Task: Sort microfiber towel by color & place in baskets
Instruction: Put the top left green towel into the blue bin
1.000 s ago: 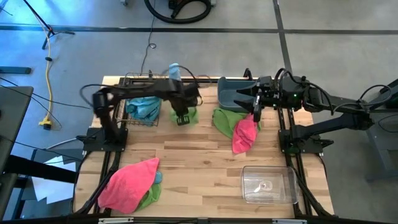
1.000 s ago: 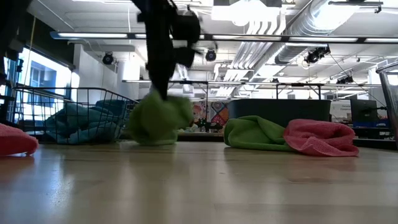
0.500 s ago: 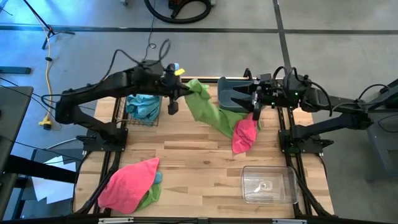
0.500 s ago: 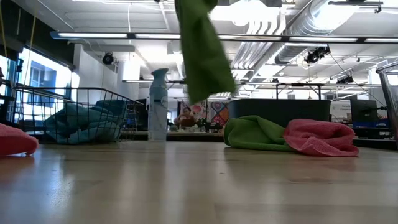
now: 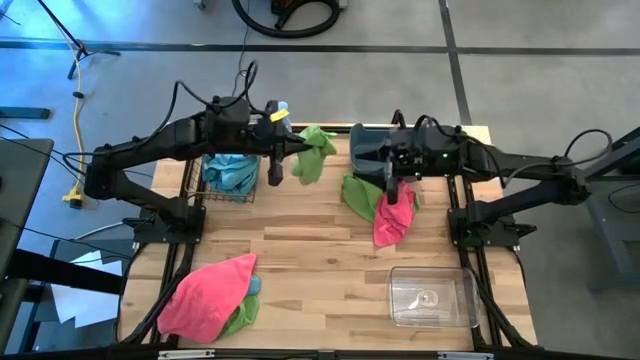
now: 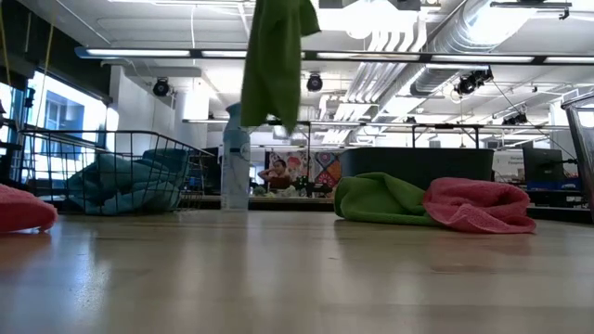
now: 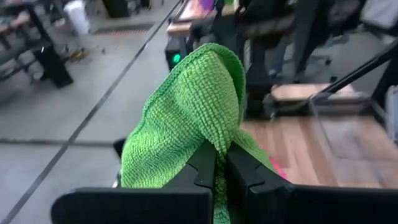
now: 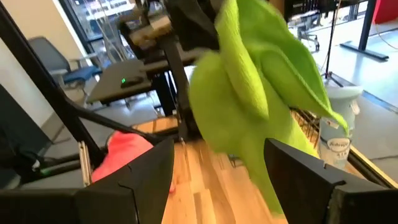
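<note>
Since half a second ago the right hand (image 5: pixel 391 178) has reached in from the tub toward the lifted cloth, fingers spread wide, while the left hand (image 5: pixel 293 152) holds the lime green towel (image 5: pixel 314 152) pinched and hanging clear of the worktop (image 5: pixel 300 240); nearest lie a pink towel (image 5: pixel 208 292) and the clear bin (image 5: pixel 433 297); for a clean handover, I judge the right hand should close on the hanging folds before the left releases; beyond wait the slate-blue tub (image 5: pixel 372 140) and wire basket (image 5: pixel 222 162).

My left gripper (image 7: pixel 221 163) is raised over the table's far side, fingers pinched together; my right gripper (image 5: pixel 392 178) reaches leftward, fingers parted.
</note>
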